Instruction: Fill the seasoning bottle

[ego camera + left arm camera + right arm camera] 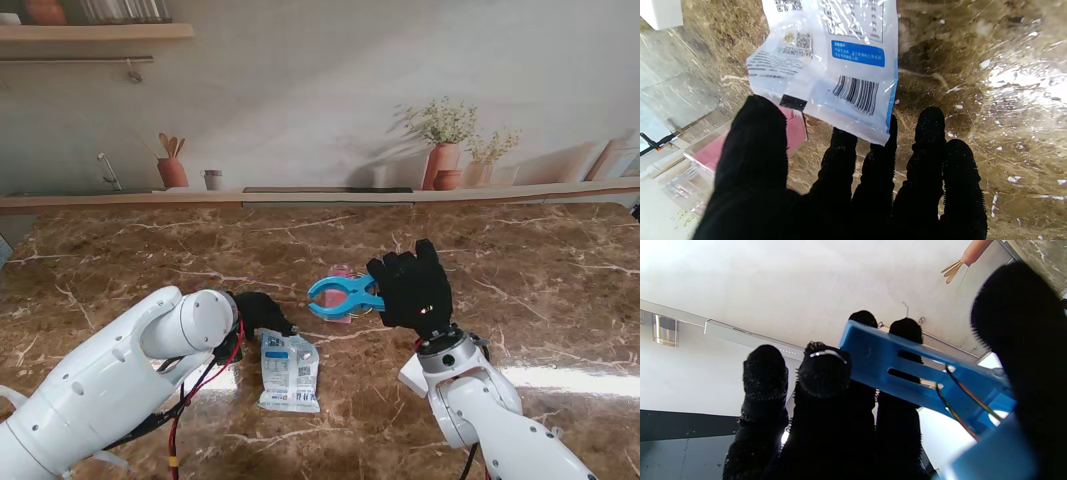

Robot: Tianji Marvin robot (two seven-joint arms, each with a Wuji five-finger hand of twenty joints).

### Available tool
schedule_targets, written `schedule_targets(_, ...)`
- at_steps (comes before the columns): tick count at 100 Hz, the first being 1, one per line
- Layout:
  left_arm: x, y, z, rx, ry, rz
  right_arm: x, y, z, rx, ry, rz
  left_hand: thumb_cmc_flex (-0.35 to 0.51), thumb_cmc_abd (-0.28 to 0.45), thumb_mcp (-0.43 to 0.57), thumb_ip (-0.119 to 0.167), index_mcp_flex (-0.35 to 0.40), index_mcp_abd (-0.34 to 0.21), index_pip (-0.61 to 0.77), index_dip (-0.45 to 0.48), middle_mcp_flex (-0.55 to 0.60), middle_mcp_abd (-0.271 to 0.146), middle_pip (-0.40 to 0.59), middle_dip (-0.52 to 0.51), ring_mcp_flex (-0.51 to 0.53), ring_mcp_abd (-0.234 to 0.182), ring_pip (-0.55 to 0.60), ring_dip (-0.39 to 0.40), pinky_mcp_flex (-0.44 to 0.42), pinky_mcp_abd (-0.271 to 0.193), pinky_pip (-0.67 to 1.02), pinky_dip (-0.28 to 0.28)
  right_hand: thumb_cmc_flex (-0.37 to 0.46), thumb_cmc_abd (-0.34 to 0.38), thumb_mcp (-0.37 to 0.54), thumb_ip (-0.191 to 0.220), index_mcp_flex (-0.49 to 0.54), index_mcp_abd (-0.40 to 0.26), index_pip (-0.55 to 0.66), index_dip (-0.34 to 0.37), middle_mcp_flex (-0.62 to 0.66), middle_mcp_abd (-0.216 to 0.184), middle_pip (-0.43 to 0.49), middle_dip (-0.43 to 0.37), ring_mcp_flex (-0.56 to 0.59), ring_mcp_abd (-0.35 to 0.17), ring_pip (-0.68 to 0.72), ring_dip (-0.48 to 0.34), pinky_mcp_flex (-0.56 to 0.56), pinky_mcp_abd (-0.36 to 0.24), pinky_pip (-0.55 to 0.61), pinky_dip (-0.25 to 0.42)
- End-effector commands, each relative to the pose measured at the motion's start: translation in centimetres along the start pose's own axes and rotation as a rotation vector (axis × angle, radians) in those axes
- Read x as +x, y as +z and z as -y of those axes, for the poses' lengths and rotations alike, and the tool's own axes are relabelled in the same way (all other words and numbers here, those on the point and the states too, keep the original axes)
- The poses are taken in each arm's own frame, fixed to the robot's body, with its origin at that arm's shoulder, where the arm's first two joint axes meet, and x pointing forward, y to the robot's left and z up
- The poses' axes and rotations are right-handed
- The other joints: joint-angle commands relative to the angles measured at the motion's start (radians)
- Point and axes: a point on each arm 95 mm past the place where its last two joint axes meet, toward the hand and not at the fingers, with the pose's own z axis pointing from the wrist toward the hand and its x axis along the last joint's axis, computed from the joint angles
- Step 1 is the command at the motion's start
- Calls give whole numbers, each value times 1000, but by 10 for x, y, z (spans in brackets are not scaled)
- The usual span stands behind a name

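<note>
A: How does the right hand (412, 292) stand?

B: The black-gloved right hand is raised off the brown marble table (520, 250), fingers pointing up, back of the hand toward me. It grips the big blue plastic clip (343, 297) by its handles, with the clip's jaws pointing toward the robot's left. In the right wrist view the thumb presses one blue handle and the fingers (765, 380) wrap behind the other.

A: And the left hand (262, 313)?

B: The black-gloved left hand lies low at the table, palm down, at the far end of the clear plastic seasoning pouch with blue and white print (289, 371). In the left wrist view its fingers are spread and extended, the tips touching or just over the pouch's edge. They hold nothing.

A: Where's the seasoning bottle?

B: Hard to say. A small pink-and-clear thing (342, 272) sits on the table behind the clip, mostly hidden. In the left wrist view a clear box with a pink part (740, 146) sits beside the thumb, partly covered by it. I cannot tell whether either is the bottle.

A: Anything else cut off?

B: The left forearm hides part of the left hand in the stand view.
</note>
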Motion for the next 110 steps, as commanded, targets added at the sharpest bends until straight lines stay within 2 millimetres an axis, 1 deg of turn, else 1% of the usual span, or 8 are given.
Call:
schedule_targets(1, -3, 3, -3, -19, 8, 7, 1, -4, 4, 22, 2, -2, -45, -19, -26, 28, -22, 1, -8, -11, 23, -1, 36, 3, -2, 21, -7, -6, -14, 6, -6, 3, 120, 63, 41, 24, 193, -200, 550, 187, 215, -153, 676, 151, 7, -39, -22, 26, -11, 7, -13, 26)
schedule_targets(15, -3, 5, -6, -32, 22, 1, 1, -4, 4, 29, 1, -2, -54, -19, -26, 26, -8, -9, 1, -17, 45, -25, 98, 69, 7, 16, 12, 13, -19, 12, -17, 11, 120, 67, 40, 25, 192, -201, 550, 189, 214, -153, 675, 152, 5, -39, -26, 26, -12, 7, -16, 26)
schedule_targets(35, -4, 8, -10, -43, -101, -20, 1, -5, 5, 36, 1, -1, -142, 174, -34, 18, 66, -55, 39, 2, 26, 14, 71, 94, -33, 53, 26, 42, -65, 7, -18, 25, 119, 73, 38, 25, 190, -201, 549, 192, 211, -153, 673, 152, 3, -39, -29, 26, -14, 7, -21, 26)
schedule_targets(57, -4, 10, -9, -50, -72, -7, 1, -5, 5, 34, 4, 2, 88, 290, -30, 1, 121, -59, 68, 28, 45, 21, 70, 111, -24, 47, 60, 64, -60, -9, -2, 48, 121, 75, 35, 26, 189, -202, 549, 196, 210, -154, 671, 153, 2, -39, -32, 27, -14, 7, -23, 28)
schedule_targets(73, -3, 11, -10, -56, -50, -3, 1, -4, 5, 33, 6, 2, 217, 193, -42, -15, 130, -66, 101, 48, 69, -1, 93, 118, -2, 38, 76, 64, -38, -15, 9, 50, 122, 76, 34, 26, 190, -202, 548, 197, 209, -154, 670, 153, 0, -39, -34, 27, -16, 7, -26, 28)
schedule_targets(86, -4, 10, -10, -63, -30, -2, 0, -5, 6, 36, 6, 2, 28, 62, -40, 22, 103, -28, 75, 18, 56, 3, 73, 94, -1, 40, 68, 53, -36, -3, 11, 43, 122, 78, 34, 27, 189, -202, 548, 199, 208, -154, 669, 153, -1, -39, -36, 27, -16, 7, -28, 28)
schedule_targets(100, -5, 7, -9, -84, 36, 4, 0, -6, 6, 40, 5, 4, 2, -39, -20, 29, 46, 0, 32, -11, 96, 33, 37, 22, 28, 34, 31, 19, -14, 29, 1, 36, 123, 81, 33, 27, 188, -202, 547, 200, 206, -154, 668, 153, -4, -40, -38, 27, -18, 6, -30, 28)
schedule_targets(110, -3, 6, -9, -102, 76, 8, 1, -6, 6, 39, 5, 5, 27, -115, -8, 34, 14, 8, 35, -13, 145, 7, 70, 2, 59, 14, 25, 8, -27, 47, 2, 47, 123, 84, 30, 27, 187, -202, 548, 201, 204, -155, 667, 153, -5, -41, -41, 26, -19, 6, -32, 28)
